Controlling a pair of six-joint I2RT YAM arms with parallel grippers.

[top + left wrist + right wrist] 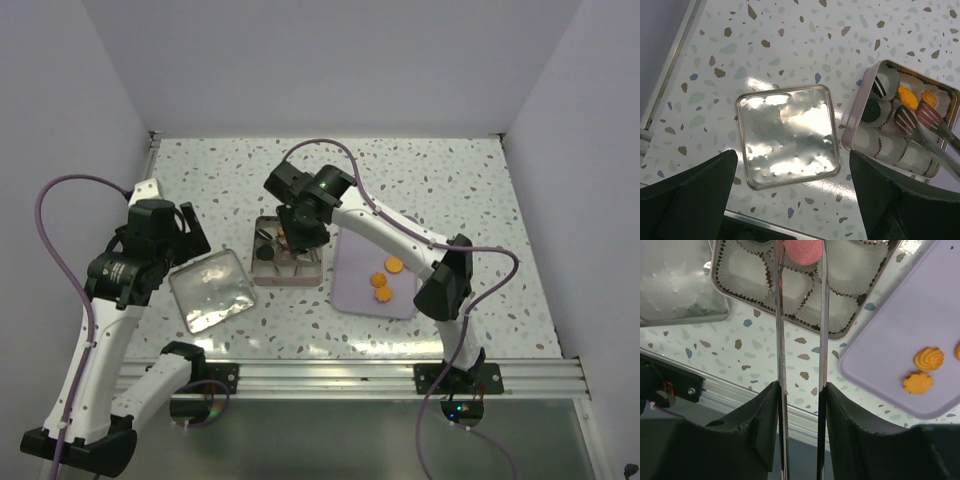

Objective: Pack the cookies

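The pink cookie (804, 249) is sitting between the two long thin fingers of the right pincer (800, 257). The pincer is opening around it over the white paper cups (840, 305) inside the open tin (852, 131). In the left wrist view the pink shape at those tips is showing double, perhaps a reflection off the metal, so its exact tilt is hard to judge. Within the tin, two orange cookies (908, 96) are resting in cups toward its far side. Two dark cookies (871, 111) are resting in cups along its left wall, and the cups nearest the arms are showing only white paper. Just to the right of the tin, three spare orange cookies (394, 265) are lying close together on a lilac mat (350, 290). Just to the left of the tin, the silver lid (787, 135) is lying flat on the speckled counter (450, 180). The left pincer (792, 155) is hanging above that lid with its jaws spread as wide as they go, gripping nothing.
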